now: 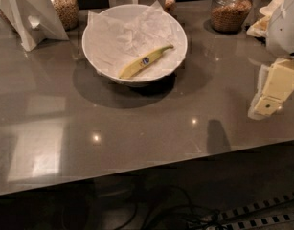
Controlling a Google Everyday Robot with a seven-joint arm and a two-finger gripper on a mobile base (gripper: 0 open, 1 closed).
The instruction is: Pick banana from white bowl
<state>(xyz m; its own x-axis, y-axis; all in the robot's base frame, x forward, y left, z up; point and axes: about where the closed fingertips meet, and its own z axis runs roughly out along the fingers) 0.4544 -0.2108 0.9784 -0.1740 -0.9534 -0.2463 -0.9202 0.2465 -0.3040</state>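
Note:
A slim yellow banana [144, 61] with a small dark blue sticker lies inside the large white bowl [96, 61], on crumpled white paper, stem pointing up right. The bowl stands on the grey countertop [137, 123] near its far edge. My gripper [267, 99] hangs at the right edge of the view, well to the right of the bowl and above the counter, pointing down. It holds nothing that I can see.
Glass jars of grain stand at the back left [62, 5] and back right [228, 9]. A white folded stand [29, 16] is at the far left. Pale stacked dishes [266, 20] sit at the back right. Cables lie on the floor below the counter's front edge.

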